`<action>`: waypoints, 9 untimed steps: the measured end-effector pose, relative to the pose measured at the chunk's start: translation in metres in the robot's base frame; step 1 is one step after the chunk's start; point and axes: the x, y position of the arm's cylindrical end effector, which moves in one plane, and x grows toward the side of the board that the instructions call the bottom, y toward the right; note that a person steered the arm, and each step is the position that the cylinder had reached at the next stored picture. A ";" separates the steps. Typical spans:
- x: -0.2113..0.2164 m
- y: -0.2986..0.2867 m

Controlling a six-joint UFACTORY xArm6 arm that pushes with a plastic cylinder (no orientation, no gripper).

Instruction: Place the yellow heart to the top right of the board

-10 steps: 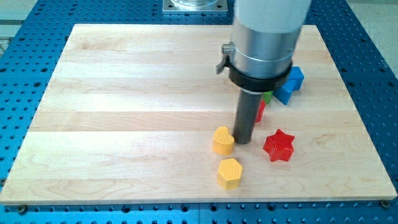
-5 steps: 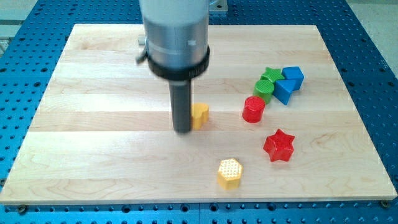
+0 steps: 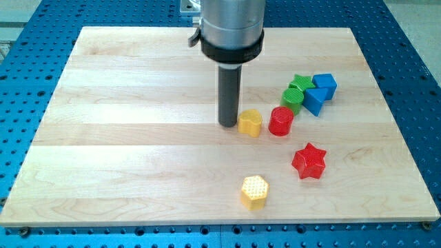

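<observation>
Our tip beside the yellow heart-shaped block, mid-board

On the pale wooden board [image 3: 124, 103], our tip [image 3: 228, 125] touches the left side of the yellow heart-shaped block [image 3: 250, 122]; the red round block [image 3: 280, 121] sits just right of that heart, the yellow hexagonal block [image 3: 254, 191] well below it.

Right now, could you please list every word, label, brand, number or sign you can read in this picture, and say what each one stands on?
None: there is no readable text anywhere in this view.
The wooden board, the blue perforated table and the arm's grey housing carry no lettering.
The yellow heart, red cylinder, red star and yellow hexagon show only moulded texture, no marks.
My tip sits just at the view's left of the yellow heart.
</observation>
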 end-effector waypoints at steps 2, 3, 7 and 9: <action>0.078 0.026; 0.068 0.056; 0.070 0.022; -0.069 -0.007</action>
